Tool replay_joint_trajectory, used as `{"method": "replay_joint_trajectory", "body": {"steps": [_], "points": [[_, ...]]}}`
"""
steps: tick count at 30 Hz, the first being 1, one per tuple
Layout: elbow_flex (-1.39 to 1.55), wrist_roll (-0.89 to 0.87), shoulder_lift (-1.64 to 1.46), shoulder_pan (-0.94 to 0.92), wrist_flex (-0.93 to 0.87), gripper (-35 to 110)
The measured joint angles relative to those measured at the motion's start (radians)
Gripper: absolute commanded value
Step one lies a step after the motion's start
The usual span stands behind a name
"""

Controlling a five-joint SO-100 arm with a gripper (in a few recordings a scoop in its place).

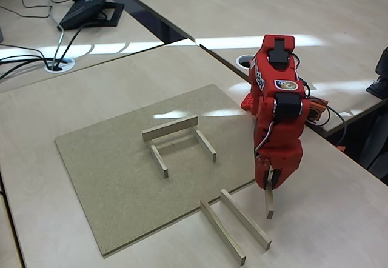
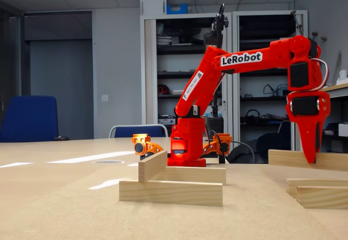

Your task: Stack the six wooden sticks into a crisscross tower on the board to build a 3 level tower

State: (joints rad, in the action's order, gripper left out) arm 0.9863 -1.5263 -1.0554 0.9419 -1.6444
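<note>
Hand: the red hand (image 1: 271,183) points down, fingers closed on one stick (image 1: 268,202), at 4 o'clock off the board (image 1: 109,201).
Tower (image 1: 179,142): three sticks on the board's centre.
Spare sticks (image 1: 233,227): two on the desk (image 1: 339,219), at 5 o'clock.

Both fixed views are bright and evenly lit from overhead. White glare streaks cross the glossy desk (image 1: 182,43) near its far edge, and a fainter sheen lies on the matte board (image 1: 109,177) near its far edge. Shadows are soft and short. In the low view the nearest stick (image 2: 171,192) looks slightly soft, and the shelves (image 2: 185,71) behind are dim
</note>
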Motion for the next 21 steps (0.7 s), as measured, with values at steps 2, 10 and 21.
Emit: {"method": "replay_joint_trajectory", "body": {"steps": [2,10,21], "points": [[0.037,-0.104,-0.061,-0.012,-0.008,0],[0.13,-0.276,-0.249,-0.167,-0.087,0],[0.253,-0.172,-0.347,-0.543,-0.026,0]]}}
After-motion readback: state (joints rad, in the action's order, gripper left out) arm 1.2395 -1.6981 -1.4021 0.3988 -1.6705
